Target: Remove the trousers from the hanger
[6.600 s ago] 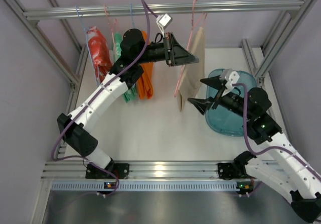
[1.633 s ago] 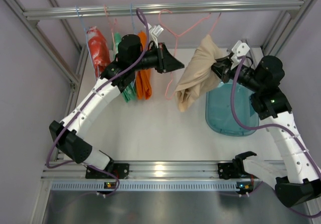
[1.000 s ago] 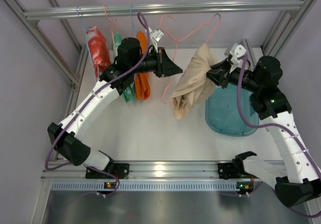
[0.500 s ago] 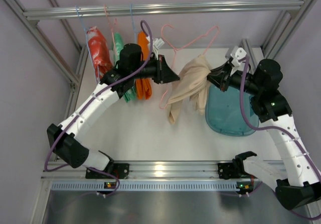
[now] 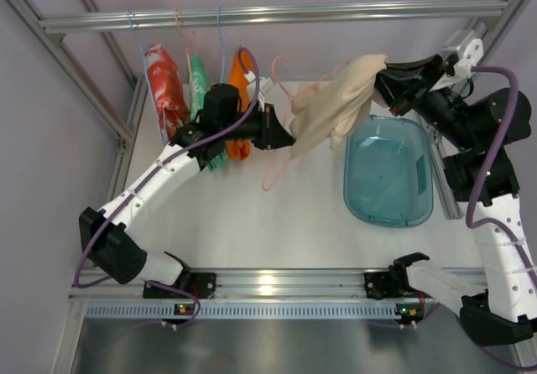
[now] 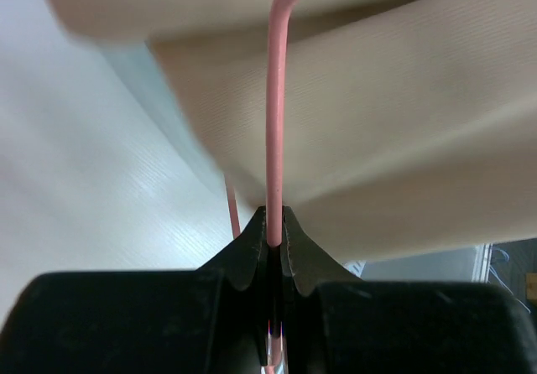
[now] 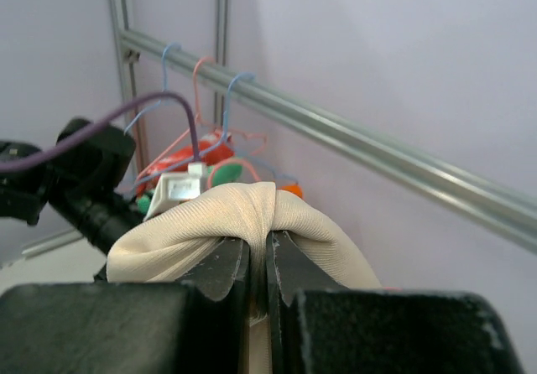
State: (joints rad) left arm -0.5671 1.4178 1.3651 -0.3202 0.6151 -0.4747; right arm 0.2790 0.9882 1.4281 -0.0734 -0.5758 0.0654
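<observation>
The pale beige trousers (image 5: 336, 106) hang bunched in the air between my two grippers. My right gripper (image 5: 382, 76) is raised high at the back right and is shut on a fold of them (image 7: 210, 215). In its own view the right gripper (image 7: 258, 244) has cloth bulging over both fingers. My left gripper (image 5: 285, 135) is shut on the pink hanger (image 5: 273, 173), whose hook sits below the rail. In the left wrist view the hanger wire (image 6: 275, 97) rises from the left gripper (image 6: 274, 223) across the beige cloth (image 6: 403, 139). The orange trousers (image 5: 239, 80) hang from the rail behind my left arm.
A metal rail (image 5: 277, 13) crosses the back, carrying a red garment (image 5: 164, 85) and a green one (image 5: 199, 76) on hangers. A teal basin (image 5: 388, 181) lies on the white table below my right arm. Frame posts stand at both sides.
My right gripper has risen and swung back to the right, pulling the beige trousers up and away. The left gripper has drawn the pink hanger slightly down and left.
</observation>
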